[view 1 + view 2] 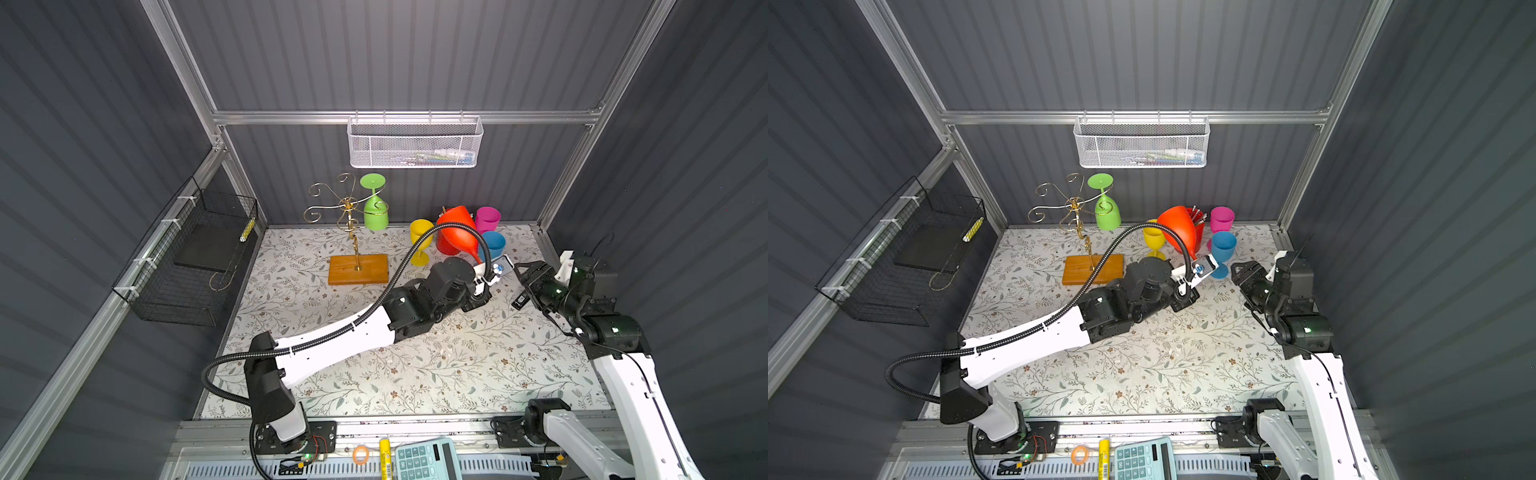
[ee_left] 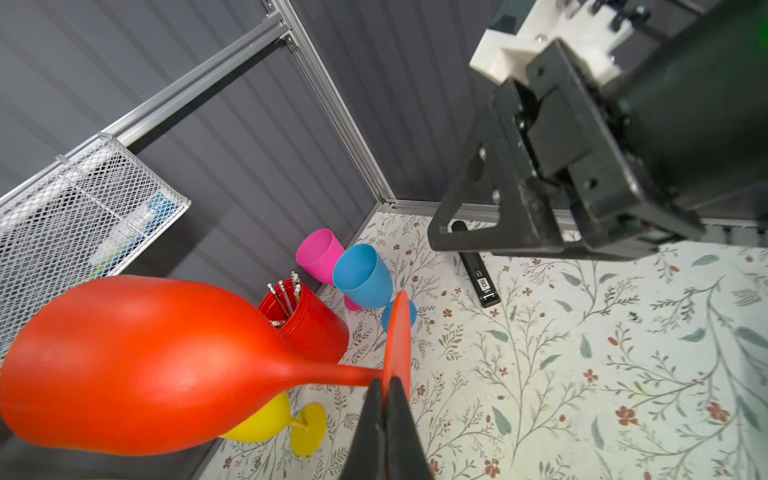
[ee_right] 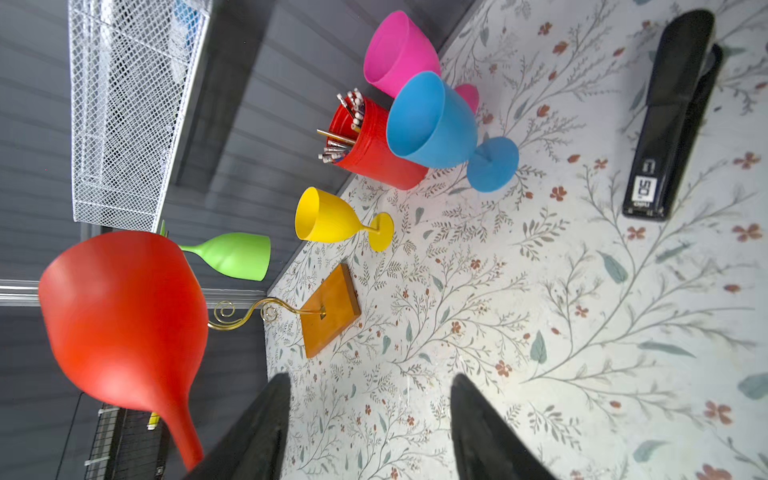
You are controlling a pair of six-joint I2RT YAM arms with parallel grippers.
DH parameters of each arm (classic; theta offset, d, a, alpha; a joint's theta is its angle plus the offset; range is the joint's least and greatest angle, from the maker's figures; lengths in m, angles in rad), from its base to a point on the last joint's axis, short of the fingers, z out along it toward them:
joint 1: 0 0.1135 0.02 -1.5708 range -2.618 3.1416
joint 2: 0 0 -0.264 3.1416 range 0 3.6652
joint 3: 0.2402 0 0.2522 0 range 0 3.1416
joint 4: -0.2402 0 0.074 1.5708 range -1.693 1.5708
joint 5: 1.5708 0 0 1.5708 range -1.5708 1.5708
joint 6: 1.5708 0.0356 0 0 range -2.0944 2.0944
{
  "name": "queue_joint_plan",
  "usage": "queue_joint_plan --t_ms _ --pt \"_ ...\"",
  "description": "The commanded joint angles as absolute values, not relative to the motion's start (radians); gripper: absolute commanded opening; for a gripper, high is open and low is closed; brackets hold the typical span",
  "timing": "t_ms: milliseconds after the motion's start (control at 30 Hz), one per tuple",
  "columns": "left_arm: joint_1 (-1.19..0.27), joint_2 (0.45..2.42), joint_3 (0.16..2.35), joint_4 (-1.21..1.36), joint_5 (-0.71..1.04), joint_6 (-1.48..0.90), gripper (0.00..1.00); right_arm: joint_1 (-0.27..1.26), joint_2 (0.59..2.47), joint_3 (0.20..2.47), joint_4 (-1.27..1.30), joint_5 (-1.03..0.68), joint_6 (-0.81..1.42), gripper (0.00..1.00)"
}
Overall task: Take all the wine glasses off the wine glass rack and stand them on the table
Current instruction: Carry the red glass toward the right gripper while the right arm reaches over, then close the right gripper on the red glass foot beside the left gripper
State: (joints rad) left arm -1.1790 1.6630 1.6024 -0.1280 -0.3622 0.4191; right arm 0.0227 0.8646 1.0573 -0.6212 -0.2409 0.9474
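Note:
My left gripper (image 2: pixel 386 384) is shut on the flat foot (image 2: pixel 397 332) of a red wine glass (image 2: pixel 124 365). I hold it tilted in the air, off the rack, over the back right of the table (image 1: pixel 455 228) (image 1: pixel 1177 230). The wine glass rack (image 1: pixel 348 208) is gold wire on a wooden base (image 1: pixel 358 269) at the back, left of centre. A green wine glass (image 1: pixel 376 214) (image 1: pixel 1108 214) hangs upside down from one of its arms. My right gripper (image 3: pixel 370 378) stands open and empty over the mat, just right of the red glass (image 1: pixel 521 270).
Yellow (image 1: pixel 419 237), blue (image 1: pixel 494 243) and pink (image 1: pixel 487 218) glasses and a red pencil cup (image 3: pixel 374 153) stand at the back right. A black stapler (image 3: pixel 669 124) lies near the right gripper. A white mesh basket (image 1: pixel 415 145) hangs on the back wall, a black wire basket (image 1: pixel 195 257) on the left wall.

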Motion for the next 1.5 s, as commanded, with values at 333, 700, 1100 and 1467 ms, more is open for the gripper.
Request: queue_joint_plan --t_ms 333,700,1100,1467 --pt "-1.217 1.673 1.395 0.241 -0.540 0.642 0.00 -0.032 0.920 1.055 -0.621 -0.520 1.106 0.62" --pt "-1.257 1.701 1.299 0.415 -0.592 0.752 0.00 -0.035 0.953 1.039 -0.543 -0.612 1.178 0.60" --pt "-1.273 1.742 1.309 0.463 -0.603 0.803 0.00 -0.035 0.962 1.006 -0.510 -0.653 1.190 0.49" --pt "-1.286 1.791 1.333 0.505 -0.627 0.856 0.00 -0.031 0.956 0.978 -0.502 -0.657 1.186 0.35"
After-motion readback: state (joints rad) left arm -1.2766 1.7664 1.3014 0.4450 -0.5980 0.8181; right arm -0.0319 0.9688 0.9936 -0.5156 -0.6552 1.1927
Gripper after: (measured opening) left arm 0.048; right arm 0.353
